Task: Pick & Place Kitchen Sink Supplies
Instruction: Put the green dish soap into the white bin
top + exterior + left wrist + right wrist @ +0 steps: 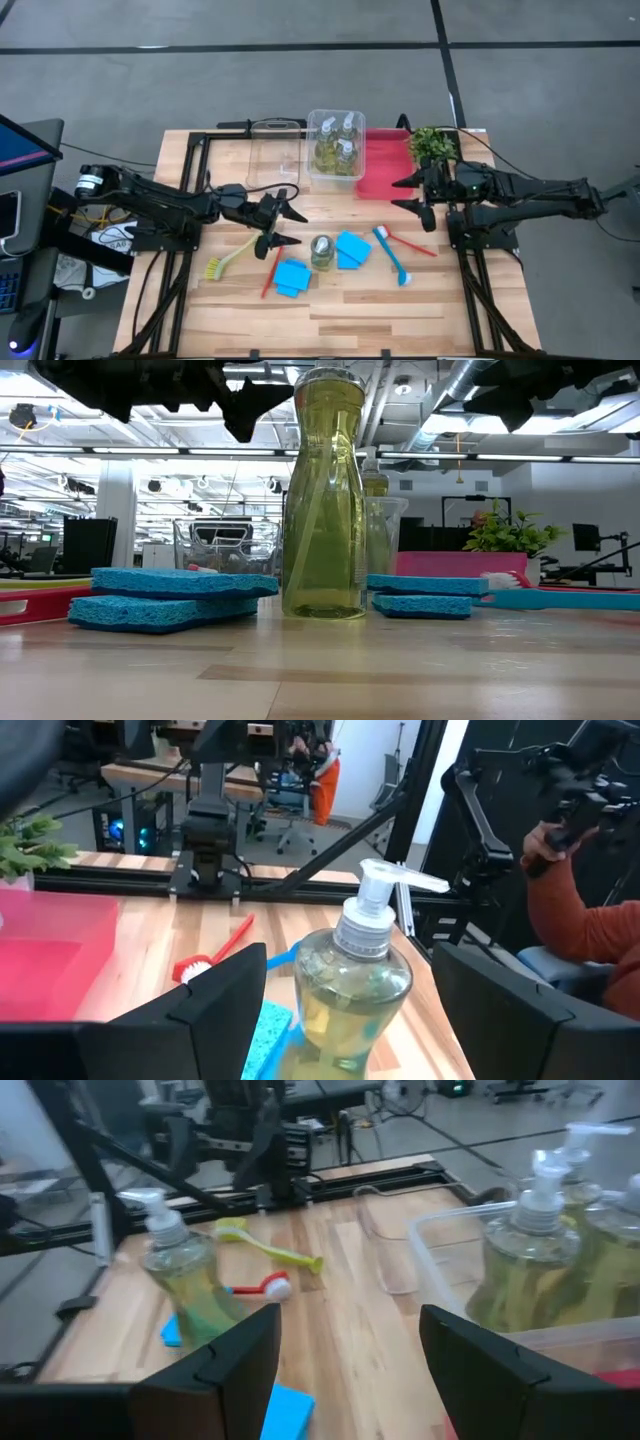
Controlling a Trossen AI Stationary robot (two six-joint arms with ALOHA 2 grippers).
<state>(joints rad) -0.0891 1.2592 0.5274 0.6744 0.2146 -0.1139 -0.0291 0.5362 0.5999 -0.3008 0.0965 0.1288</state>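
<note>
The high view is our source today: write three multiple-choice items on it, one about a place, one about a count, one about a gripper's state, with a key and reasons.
1. Where does the lone soap bottle stand?
A. On the bare table between the blue sponges
B. Inside the red bin
C. Beside the plant

2. How many soap bottles are in the clear bin?
A. One
B. Three
C. Five

3. What state is the left gripper in?
A. Shut on a brush
B. Shut on the lone bottle
C. Open, holding nothing

Key: 1 A, since it stands on the wood with a sponge stack on one side and another sponge stack on the other. 2 B, since three pump tops show inside the bin. 3 C, since its fingers stand apart just short of the bottle, with nothing between them.
</note>
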